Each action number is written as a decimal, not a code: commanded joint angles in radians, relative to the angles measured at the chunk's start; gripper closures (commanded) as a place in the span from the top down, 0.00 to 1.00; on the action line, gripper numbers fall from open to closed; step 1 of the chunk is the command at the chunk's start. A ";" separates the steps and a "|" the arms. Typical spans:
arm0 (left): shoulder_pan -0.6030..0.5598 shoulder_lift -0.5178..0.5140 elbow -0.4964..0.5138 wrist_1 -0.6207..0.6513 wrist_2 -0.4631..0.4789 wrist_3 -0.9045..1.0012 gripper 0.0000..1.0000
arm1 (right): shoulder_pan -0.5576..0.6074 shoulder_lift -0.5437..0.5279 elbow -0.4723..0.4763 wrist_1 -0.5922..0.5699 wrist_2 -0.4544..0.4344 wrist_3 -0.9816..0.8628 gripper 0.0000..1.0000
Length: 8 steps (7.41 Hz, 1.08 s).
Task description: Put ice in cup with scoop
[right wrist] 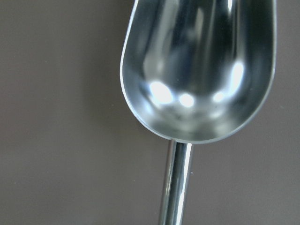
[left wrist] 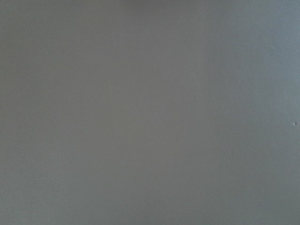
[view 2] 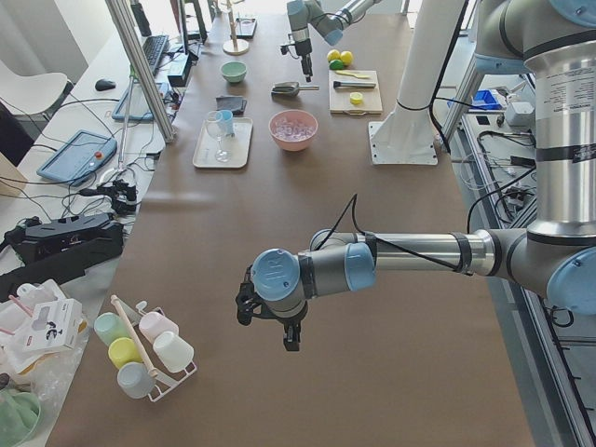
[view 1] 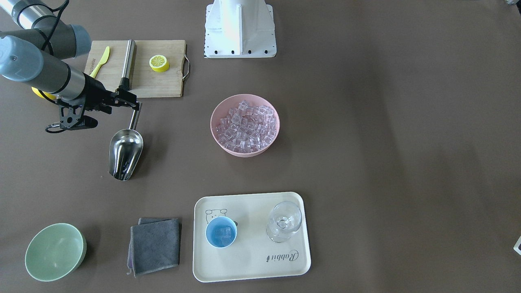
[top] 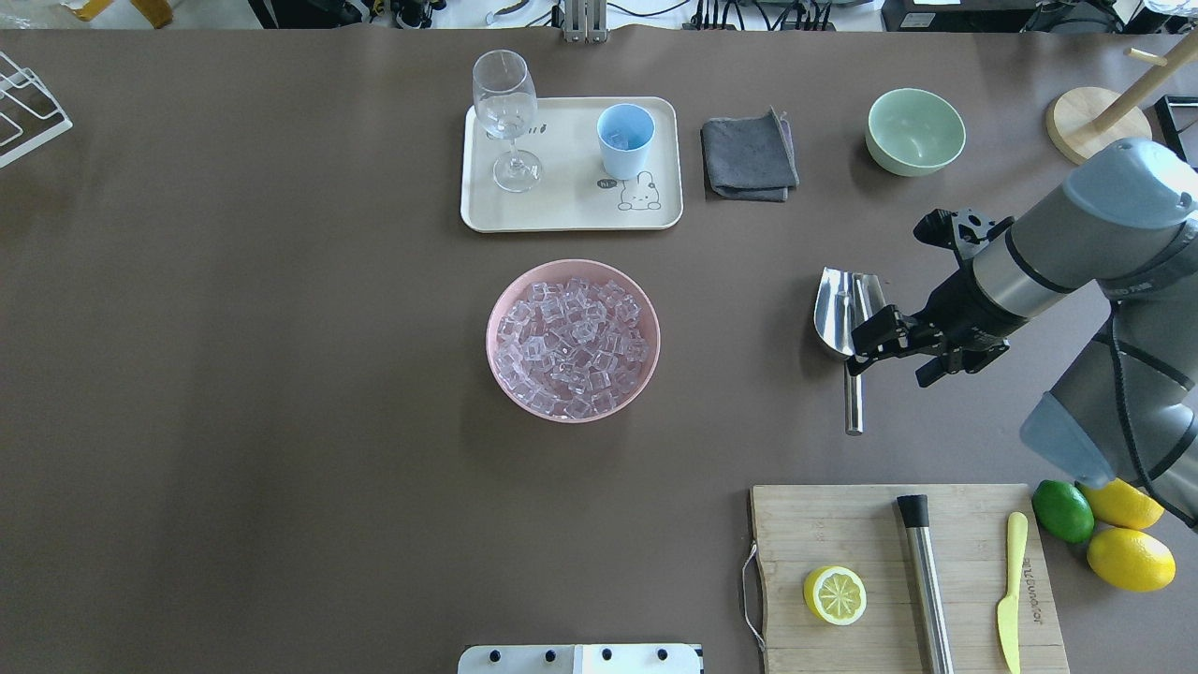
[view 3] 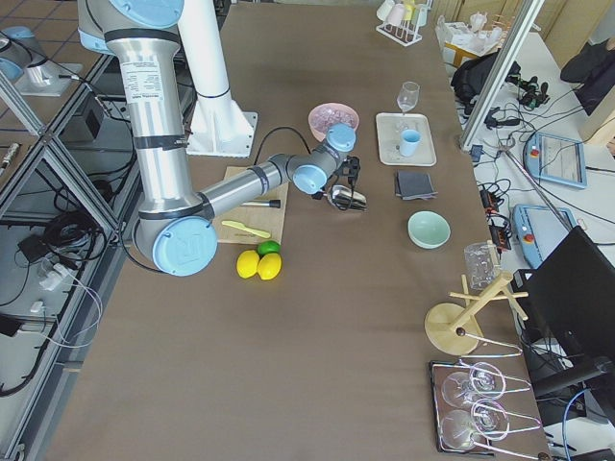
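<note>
Right tool hovers over the scoop handle near the table's right edge; it is wide open. Left tool: I cannot tell its spread.

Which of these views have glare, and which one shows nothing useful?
Right wrist view: bright white highlights glare inside the scoop, whose trough fills the upper right of the frame. Left wrist view: only bare table, flat and featureless. Overhead view: evenly lit, sharp.

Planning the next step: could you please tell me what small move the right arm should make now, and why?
Probably lower the right claw and close it on the handle: the scoop lies empty on the table, the claw poised over its handle, wide open.
</note>
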 commanded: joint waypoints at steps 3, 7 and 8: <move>-0.001 -0.005 0.001 -0.006 0.000 0.000 0.98 | 0.269 -0.201 0.032 -0.061 -0.100 -0.495 0.93; -0.001 -0.002 0.002 -0.006 0.002 0.000 0.98 | 0.628 -0.331 -0.035 -0.230 -0.168 -1.049 0.99; -0.001 0.001 0.002 -0.006 0.002 0.002 0.98 | 0.690 -0.332 -0.095 -0.230 -0.168 -1.119 0.99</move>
